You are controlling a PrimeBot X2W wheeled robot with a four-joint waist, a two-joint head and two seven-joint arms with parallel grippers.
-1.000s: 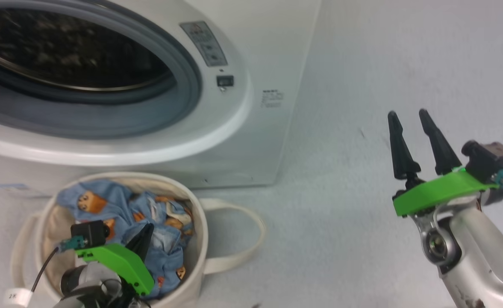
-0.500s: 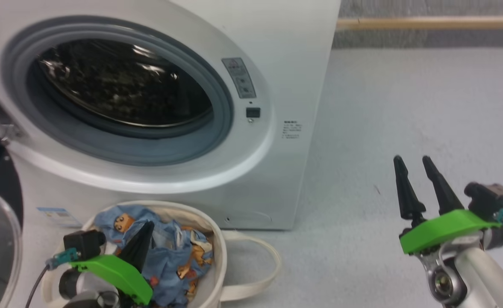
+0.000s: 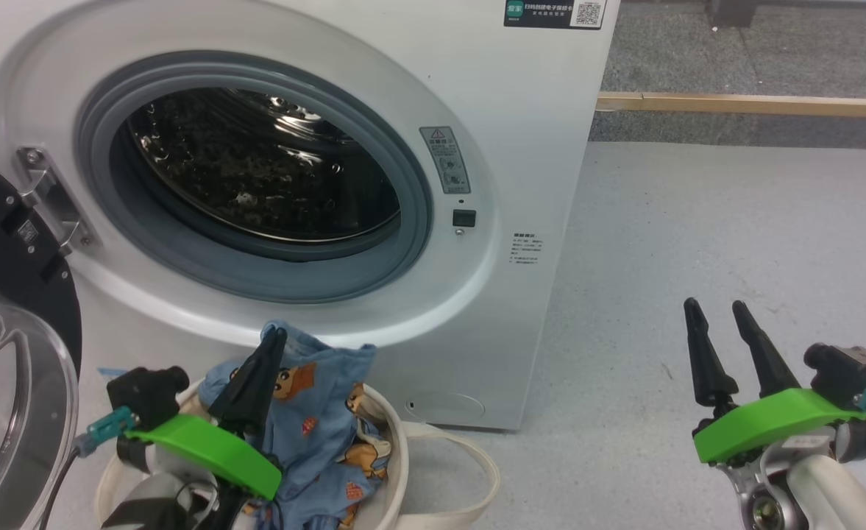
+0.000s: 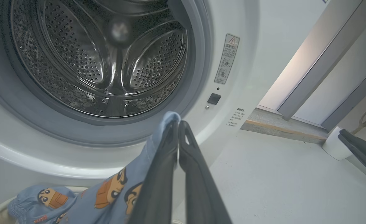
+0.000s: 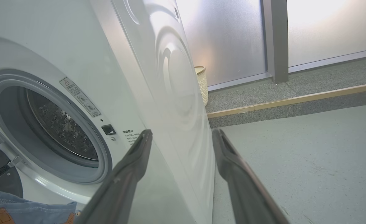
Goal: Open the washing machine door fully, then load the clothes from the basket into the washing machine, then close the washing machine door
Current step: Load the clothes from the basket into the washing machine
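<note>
Left end effector (image 3: 272, 340) first, head view: clenched on a fold of the clothes (image 3: 315, 397), with the blue cartoon-print fabric raised above the basket (image 3: 397, 434) and the rest trailing down inside. That basket sits on the floor (image 3: 697, 243) at the foot of the washing machine (image 3: 536, 147), just below the opening. Over on my left the washing machine door (image 3: 6, 243) stands swung wide, glass bowl towards me. So I judge the opening step done and loading the step in hand. Right end effector (image 3: 714, 305) hovers well apart to the right over the floor, released, holding nothing.

Left wrist view: my two dark fingers are pressed together with blue cloth pinched right at the tips and printed faces hanging below. Ahead and above is the perforated steel drum (image 4: 108, 62), with the grey rubber ring (image 4: 198, 62) around its mouth.

Right wrist view: fingers spread wide, looking along the machine's white side, a corner of blue cloth at the bottom left.

Next move, as I read it: lift until the trailing fabric clears the basket rim and the ring's lower lip, then reach forward deep into the drum and let go. The risk is the tail snagging the rim or draping over the ring, which would foul closing the door later
</note>
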